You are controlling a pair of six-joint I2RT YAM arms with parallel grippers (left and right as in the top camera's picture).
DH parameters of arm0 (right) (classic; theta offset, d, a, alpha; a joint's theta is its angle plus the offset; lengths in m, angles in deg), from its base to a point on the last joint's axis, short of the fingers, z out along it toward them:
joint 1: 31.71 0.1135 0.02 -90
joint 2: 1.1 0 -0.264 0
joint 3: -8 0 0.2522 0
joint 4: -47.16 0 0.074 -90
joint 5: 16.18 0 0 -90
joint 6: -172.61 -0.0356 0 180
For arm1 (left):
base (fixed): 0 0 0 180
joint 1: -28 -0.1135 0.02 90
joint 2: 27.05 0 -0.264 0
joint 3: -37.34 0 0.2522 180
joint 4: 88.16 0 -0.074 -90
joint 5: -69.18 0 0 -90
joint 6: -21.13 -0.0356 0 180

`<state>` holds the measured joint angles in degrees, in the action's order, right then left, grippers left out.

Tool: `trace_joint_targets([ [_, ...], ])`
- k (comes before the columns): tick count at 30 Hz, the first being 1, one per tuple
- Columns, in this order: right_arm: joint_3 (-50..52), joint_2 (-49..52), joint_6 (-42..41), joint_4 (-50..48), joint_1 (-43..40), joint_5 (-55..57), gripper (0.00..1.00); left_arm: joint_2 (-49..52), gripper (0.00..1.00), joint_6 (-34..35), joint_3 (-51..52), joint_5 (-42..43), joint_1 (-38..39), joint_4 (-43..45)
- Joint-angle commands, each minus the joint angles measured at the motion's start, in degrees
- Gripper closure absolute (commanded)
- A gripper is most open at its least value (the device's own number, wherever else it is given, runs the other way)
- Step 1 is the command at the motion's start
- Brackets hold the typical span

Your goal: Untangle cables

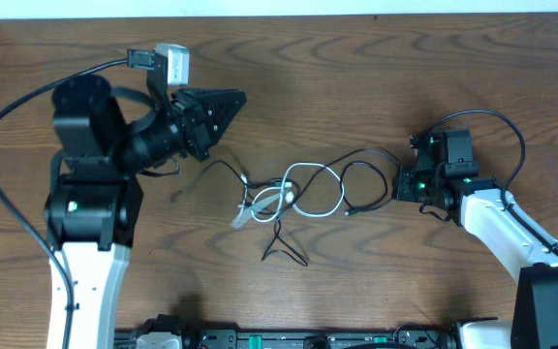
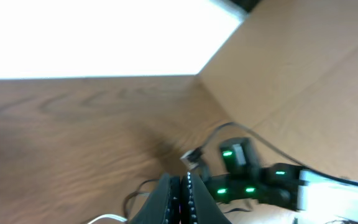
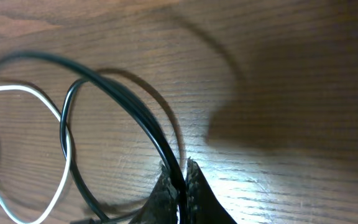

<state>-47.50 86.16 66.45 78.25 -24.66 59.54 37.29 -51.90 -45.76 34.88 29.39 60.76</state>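
Two thin cords lie tangled on the brown wooden table [image 1: 356, 87]: one white cable [image 1: 308, 189] looped in small coils at the middle, and one black cable [image 1: 361, 174] threading through those loops and running out to its right. The right gripper [image 1: 398, 184], just right of the white coils, is clamped on the black cable; only the right wrist view shows its fingers [image 3: 191, 186] pinching the cord. The left gripper [image 1: 226, 107] hangs up-left of the white coils, fingers pressed together, empty.
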Motion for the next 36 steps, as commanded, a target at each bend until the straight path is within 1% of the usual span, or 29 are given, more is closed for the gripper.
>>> trace_joint_targets([
  [1,0.3,0.1,-1.0,0.0,-0.1,1.7,0.99,-0.3,0.92,2.8,-0.9,3.7,-0.3,0.2],
  [4,0.3,0.1,-0.9,-0.6,-0.1,0.3,0.99,0.7,0.92,2.6,-0.6,3.6,-0.3,-1.3],
  [5,0.3,0.0,0.0,-1.5,-0.1,-2.1,0.99,1.3,0.92,2.4,-0.3,3.7,-0.3,-2.0],
  [8,0.3,-0.5,7.0,-5.4,-0.1,-14.5,0.99,4.0,0.87,1.7,0.6,3.4,-0.3,-4.6],
  [9,0.2,-0.9,7.6,-6.6,-0.1,-17.5,0.99,5.2,0.85,1.7,0.7,3.1,-0.3,-5.8],
  [12,0.1,-2.8,7.7,-9.9,-0.1,-23.9,0.99,9.5,0.82,0.1,0.8,2.6,-0.3,-9.8],
  [13,0.1,-3.5,7.7,-11.0,-0.1,-26.1,0.99,11.0,0.74,-0.5,0.8,2.5,-0.3,-10.9],
  [15,0.1,-5.3,7.7,-13.3,-0.1,-30.7,0.99,14.3,0.63,-0.9,0.8,1.6,0.2,-12.7],
  [19,0.1,-8.6,7.7,-16.5,-0.1,-37.0,0.99,19.7,0.52,-2.4,0.8,1.7,2.2,-13.5],
  [23,0.1,-10.8,7.6,-19.1,-0.1,-44.3,0.99,23.8,0.5,-3.7,0.8,0.6,5.4,-13.3],
  [26,0.1,-11.0,7.4,-19.7,-0.1,-47.6,0.99,25.6,0.47,-4.0,0.8,-3.5,8.5,-13.3],
  [32,0.1,-11.0,7.2,-19.4,-0.1,-48.1,0.99,26.0,0.38,-6.5,0.8,-10.2,14.0,-13.4],
  [36,0.1,-11.0,7.0,-21.2,-0.1,-55.5,0.99,26.0,0.37,-6.4,0.8,-21.0,17.2,-15.0],
])
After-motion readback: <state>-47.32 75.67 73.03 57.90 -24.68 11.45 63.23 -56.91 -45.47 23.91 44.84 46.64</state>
